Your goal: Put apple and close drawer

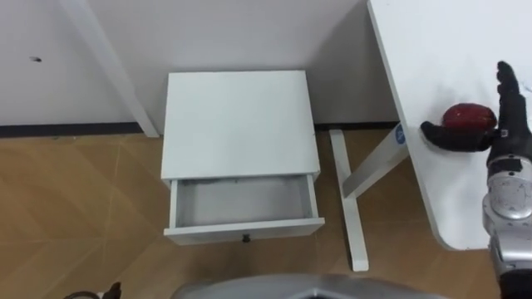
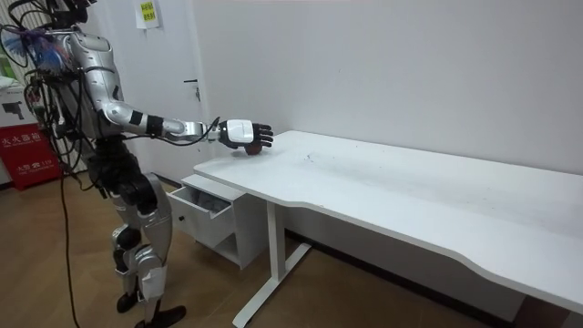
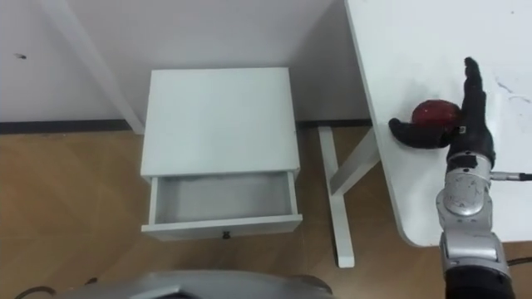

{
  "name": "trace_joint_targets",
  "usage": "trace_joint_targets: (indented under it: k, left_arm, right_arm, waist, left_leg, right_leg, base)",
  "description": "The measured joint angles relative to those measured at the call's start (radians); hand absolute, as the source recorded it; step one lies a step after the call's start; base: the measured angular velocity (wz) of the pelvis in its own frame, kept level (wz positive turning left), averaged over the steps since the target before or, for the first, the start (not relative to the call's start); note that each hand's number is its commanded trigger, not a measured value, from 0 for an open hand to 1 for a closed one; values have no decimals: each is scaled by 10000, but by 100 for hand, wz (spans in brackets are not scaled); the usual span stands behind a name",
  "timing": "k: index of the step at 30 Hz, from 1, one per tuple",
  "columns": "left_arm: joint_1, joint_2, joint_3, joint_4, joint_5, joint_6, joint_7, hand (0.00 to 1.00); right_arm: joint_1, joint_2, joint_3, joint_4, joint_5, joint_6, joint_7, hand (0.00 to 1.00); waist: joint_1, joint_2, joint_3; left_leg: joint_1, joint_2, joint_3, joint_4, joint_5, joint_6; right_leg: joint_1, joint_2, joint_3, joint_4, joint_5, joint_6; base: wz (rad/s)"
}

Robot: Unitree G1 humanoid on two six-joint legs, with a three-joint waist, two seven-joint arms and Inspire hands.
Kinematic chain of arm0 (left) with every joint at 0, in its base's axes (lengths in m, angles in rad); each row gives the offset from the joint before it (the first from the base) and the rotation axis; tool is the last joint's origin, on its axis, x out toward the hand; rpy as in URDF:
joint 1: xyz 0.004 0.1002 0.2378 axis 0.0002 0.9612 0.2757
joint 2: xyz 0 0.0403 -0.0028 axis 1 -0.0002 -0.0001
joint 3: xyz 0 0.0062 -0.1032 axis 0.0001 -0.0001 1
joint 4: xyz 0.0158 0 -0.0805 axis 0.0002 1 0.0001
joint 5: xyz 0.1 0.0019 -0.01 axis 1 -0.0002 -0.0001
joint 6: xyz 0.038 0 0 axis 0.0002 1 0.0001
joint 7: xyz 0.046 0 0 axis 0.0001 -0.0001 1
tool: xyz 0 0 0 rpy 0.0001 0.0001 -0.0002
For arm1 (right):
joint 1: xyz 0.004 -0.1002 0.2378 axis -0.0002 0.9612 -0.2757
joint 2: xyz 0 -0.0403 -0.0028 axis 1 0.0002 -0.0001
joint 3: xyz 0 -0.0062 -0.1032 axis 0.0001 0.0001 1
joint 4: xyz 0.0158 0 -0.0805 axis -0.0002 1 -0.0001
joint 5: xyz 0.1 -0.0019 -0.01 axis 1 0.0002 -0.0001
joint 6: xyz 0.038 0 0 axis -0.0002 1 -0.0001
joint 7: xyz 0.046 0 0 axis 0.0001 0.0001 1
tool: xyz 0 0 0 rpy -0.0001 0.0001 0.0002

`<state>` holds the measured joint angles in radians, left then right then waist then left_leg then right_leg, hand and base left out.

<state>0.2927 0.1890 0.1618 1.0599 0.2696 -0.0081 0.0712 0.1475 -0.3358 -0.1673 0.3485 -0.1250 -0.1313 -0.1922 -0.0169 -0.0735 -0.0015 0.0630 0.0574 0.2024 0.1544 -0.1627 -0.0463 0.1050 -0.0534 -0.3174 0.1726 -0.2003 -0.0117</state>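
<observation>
The white table took up the right of the eye views. In the room view the robot stood at the table's end, beside the low cabinet, with its right arm stretched out level over the tabletop near that end's edge.

The white cabinet stood on the wooden floor against the wall, left of the table's leg and well apart from the tabletop's edge. Its drawer was pulled out toward the robot, and the front part of the grey bottom lay in view.

The right hand lay over the table close to its left edge. The fingers were stretched straight toward the table's far side and the thumb was spread out to the left (not closed round anything).

The apple, dark red, sat on the tabletop near that left edge, in the crook between the thumb and the straight fingers. It lay just beside the palm; whether they touched I could not tell.
</observation>
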Motion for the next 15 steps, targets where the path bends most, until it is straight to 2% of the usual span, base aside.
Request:
trace_joint_targets:
  k: [3,4,5,6,11,13,15]
  left_arm:
    - [98,2,-35,-17,2,25,2,0]
    - [123,1,-72,-18,2,29,2,0]
    - [134,2,-96,-16,44,43,2,0]
    - [127,4,-97,-16,59,48,2,0]
    - [97,6,-98,-18,70,48,1,0]
    - [103,21,-98,-21,69,48,3,0]
    - [107,17,-114,-21,67,48,3,0]
  right_arm:
    - [13,171,42,259,8,1,-1,1]
    - [39,191,49,341,21,8,-2,38]
    - [63,192,73,354,5,6,-6,53]
    - [82,193,87,393,4,0,-6,100]
    - [111,378,69,580,-22,-139,-58,100]
    - [102,375,-117,713,-107,-200,-128,100]
    - [105,375,-138,743,-197,-202,-168,100]
  waist:
    - [-27,-20,-6]
    - [-31,-33,0]
    - [-43,-35,3]
    - [-46,-41,1]
    - [-67,-82,-10]
    - [-52,-144,-67]
    - [-55,-174,-63]
  left_leg:
    - [-3,0,-5,38,6,8]
    - [-3,-2,-4,57,5,9]
    - [-4,-3,-7,62,6,9]
    - [-3,-3,-7,67,6,8]
    - [17,2,-11,89,5,8]
    - [18,0,-17,91,5,8]
    - [18,1,-22,91,5,8]
  right_leg:
    - [29,4,6,-34,-1,0]
    - [42,2,6,-41,-2,1]
    - [56,4,1,-55,-2,1]
    - [65,6,-1,-61,-2,1]
    - [48,15,6,-91,-3,0]
    - [58,33,5,-189,0,2]
    - [90,39,4,-200,1,3]
  base:
    - [0]
    - [0]
    - [0]
    - [0]
    - [0]
    - [0]
    - [0]
